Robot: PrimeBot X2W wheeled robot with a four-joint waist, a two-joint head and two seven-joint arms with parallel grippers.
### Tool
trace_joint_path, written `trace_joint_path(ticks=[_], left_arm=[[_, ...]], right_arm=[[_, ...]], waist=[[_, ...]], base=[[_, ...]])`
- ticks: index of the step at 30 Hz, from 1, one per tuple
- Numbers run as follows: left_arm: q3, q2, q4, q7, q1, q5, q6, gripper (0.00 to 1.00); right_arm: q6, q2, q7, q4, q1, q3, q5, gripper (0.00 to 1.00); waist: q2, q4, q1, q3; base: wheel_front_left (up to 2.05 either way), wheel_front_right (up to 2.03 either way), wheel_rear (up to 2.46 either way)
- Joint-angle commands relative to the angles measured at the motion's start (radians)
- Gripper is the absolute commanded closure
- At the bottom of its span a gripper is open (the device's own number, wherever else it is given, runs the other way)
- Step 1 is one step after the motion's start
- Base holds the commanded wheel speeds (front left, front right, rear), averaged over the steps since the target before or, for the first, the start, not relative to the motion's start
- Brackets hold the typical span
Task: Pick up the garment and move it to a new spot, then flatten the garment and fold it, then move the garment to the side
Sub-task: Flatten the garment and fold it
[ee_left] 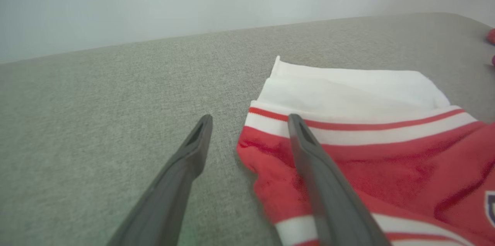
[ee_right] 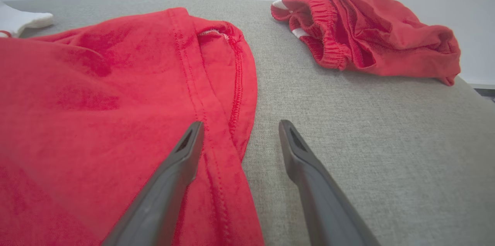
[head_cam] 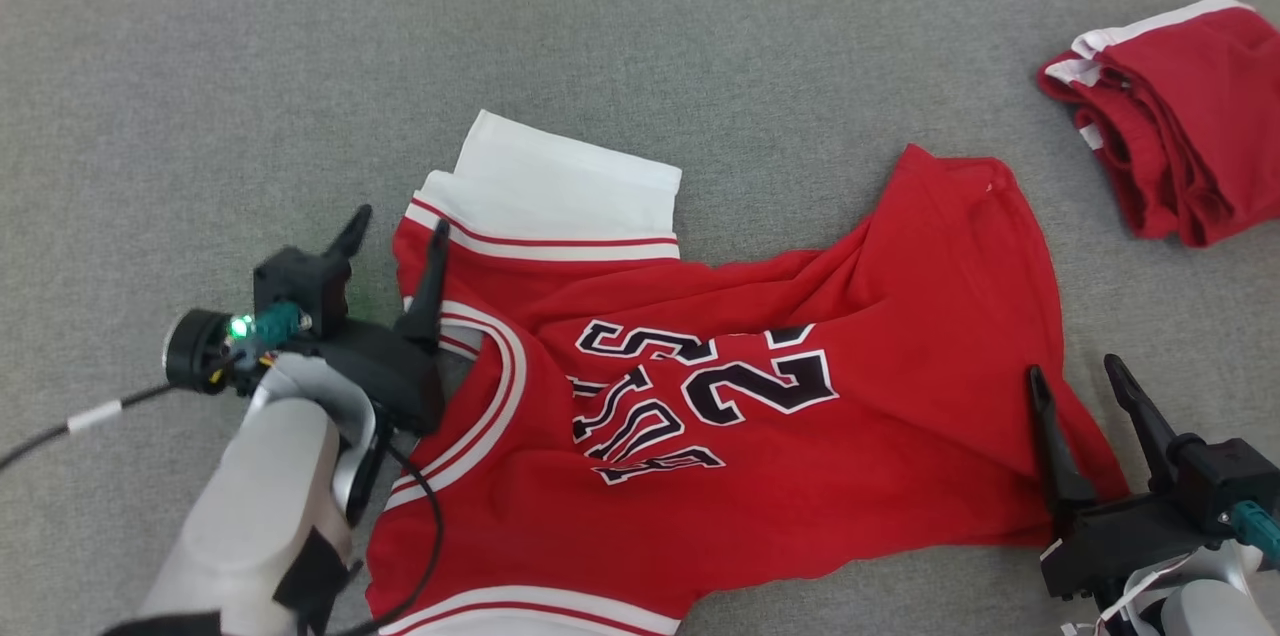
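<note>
Our left gripper [head_cam: 400,219] stands open astride the red numbered jersey [head_cam: 900,336] at its shoulder; our right gripper [head_cam: 1075,366], open, straddles its hem.

The right gripper [ee_right: 240,130] sticks up from 6 o'clock. Its two dark fingers are spread wide apart and hold nothing. The finger at 7 o'clock is over the stitched edge of the red garment [ee_right: 116,103], which spreads out toward 9 o'clock. The finger at 5 o'clock is over the bare grey cloth top [ee_right: 367,141]. At 1 o'clock sits a bunched red pile of clothes [ee_right: 367,25] with white trim, well apart from the garment. A bit of white cloth [ee_right: 23,19] peeks in at 10 o'clock.
</note>
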Motion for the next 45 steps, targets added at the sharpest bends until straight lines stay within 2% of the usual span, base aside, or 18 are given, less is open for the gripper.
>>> trace_joint_path(ticks=[1, 6, 7, 8, 9, 12, 17, 26, 30, 31, 32, 38, 45], left_arm=[[-0.006, 0.002, 0.022, 0.002, -0.021, 0.000, 0.002, 0.00], [-0.099, -0.030, 0.130, 0.044, -0.101, -0.034, 0.002, 0.00], [-0.128, -0.030, 0.139, 0.056, -0.110, -0.044, 0.002, 0.08], [-0.163, -0.031, 0.139, 0.066, -0.118, -0.060, 0.002, 0.45], [-0.190, -0.025, 0.140, 0.073, -0.124, -0.079, 0.002, 1.00], [-0.248, 0.013, 0.130, 0.064, -0.159, -0.117, 0.002, 1.00], [-0.243, 0.106, 0.118, 0.012, -0.278, -0.141, 0.002, 1.00], [-0.231, 0.257, 0.040, -0.012, -0.505, -0.017, 0.031, 1.00], [-0.210, 0.299, 0.038, -0.012, -0.519, 0.000, 0.051, 1.00], [-0.209, 0.305, 0.056, -0.012, -0.514, -0.001, 0.055, 0.61], [-0.197, 0.306, 0.065, -0.012, -0.514, -0.013, 0.059, 0.00], [-0.151, 0.292, 0.068, -0.012, -0.436, -0.044, 0.073, 0.00], [-0.063, 0.237, -0.031, -0.012, -0.222, -0.082, 0.087, 0.00]], right_arm=[[-0.003, 0.008, 0.000, 0.003, -0.004, 0.001, -0.006, 0.00], [-0.003, 0.016, 0.000, -0.002, -0.022, 0.011, -0.013, 0.00], [-0.003, 0.017, 0.000, -0.003, -0.024, 0.012, -0.012, 0.00], [-0.003, 0.018, 0.000, -0.009, -0.027, 0.010, -0.009, 0.00], [-0.003, 0.019, 0.000, -0.013, -0.030, 0.008, -0.008, 0.00], [-0.003, 0.023, 0.000, -0.035, -0.043, 0.000, -0.010, 0.00], [-0.003, 0.044, 0.000, -0.068, -0.059, -0.001, -0.021, 0.00], [-0.003, 0.087, 0.000, -0.082, -0.113, 0.042, -0.017, 0.00], [-0.003, 0.106, 0.000, -0.085, -0.142, 0.064, -0.012, 0.00], [-0.003, 0.108, 0.000, -0.086, -0.147, 0.068, -0.011, 0.00], [-0.003, 0.112, 0.000, -0.086, -0.150, 0.072, -0.009, 0.00], [-0.003, 0.122, 0.000, -0.094, -0.151, 0.079, 0.003, 0.00], [-0.003, 0.129, 0.000, -0.084, -0.102, 0.083, 0.018, 0.00]], waist=[[-0.0002, 0.006, -0.0002, 0.009], [-0.0002, 0.006, -0.0002, 0.021], [-0.0002, 0.006, -0.0002, 0.025], [-0.0002, 0.006, -0.0002, 0.027], [-0.0002, 0.007, -0.0002, 0.029], [-0.0002, 0.010, -0.0002, 0.037], [-0.0002, 0.014, -0.0002, 0.058], [-0.0002, 0.001, -0.0002, 0.109], [-0.0002, -0.012, -0.0002, 0.131], [-0.0002, -0.013, -0.0002, 0.132], [-0.0002, -0.015, -0.0002, 0.133], [-0.0002, 0.000, -0.0002, 0.108], [-0.0002, 0.033, -0.0002, -0.008]], base=[[0.00, 0.00, 0.00], [0.00, 0.00, 0.00], [0.00, 0.00, 0.00], [0.00, 0.00, 0.00], [0.00, 0.00, 0.00], [0.00, 0.00, 0.00], [0.00, 0.00, 0.00], [0.00, 0.00, 0.00], [0.00, 0.00, 0.00], [0.00, 0.00, 0.00], [0.00, 0.00, 0.00], [0.00, 0.00, 0.00], [0.00, 0.00, 0.00]])
